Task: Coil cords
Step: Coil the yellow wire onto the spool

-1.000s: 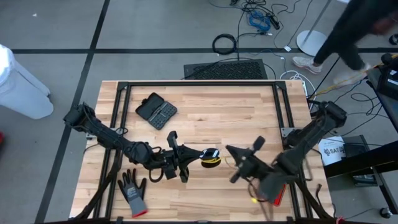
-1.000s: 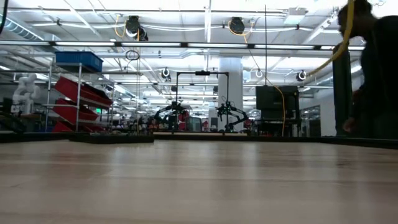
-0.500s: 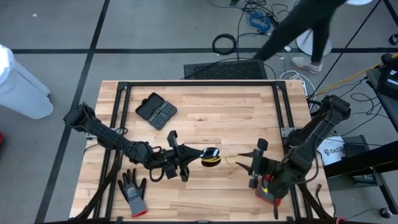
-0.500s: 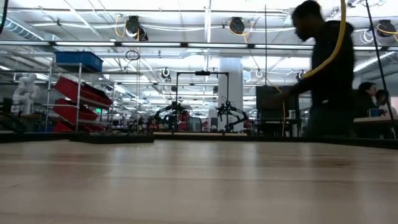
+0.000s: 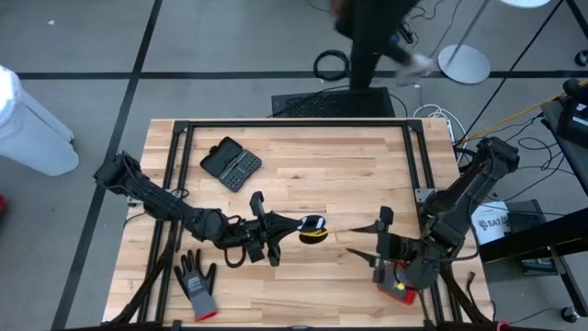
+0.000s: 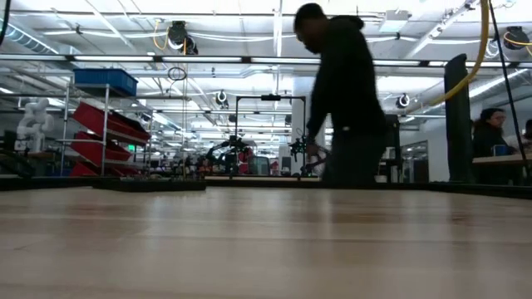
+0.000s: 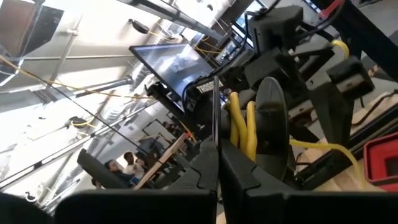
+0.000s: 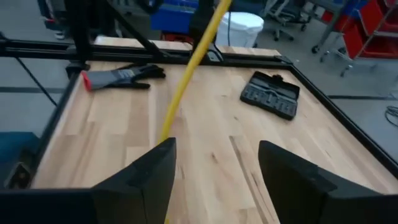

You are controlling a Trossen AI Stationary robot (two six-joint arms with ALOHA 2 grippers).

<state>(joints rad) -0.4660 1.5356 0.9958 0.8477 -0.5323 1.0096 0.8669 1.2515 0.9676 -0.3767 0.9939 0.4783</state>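
Left gripper (image 5: 276, 232) clamped on thin yellow cord's (image 5: 313, 232) coil at mid-table; right gripper (image 5: 378, 245) spread around its free strand; best re-gripped nearer the coil, wound without slack.

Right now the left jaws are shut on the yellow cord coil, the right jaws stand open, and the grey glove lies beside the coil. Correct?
Not quite. The grey glove lies apart from the yellow cord coil, near the table's front-left edge, as the high view shows. The rest stands.
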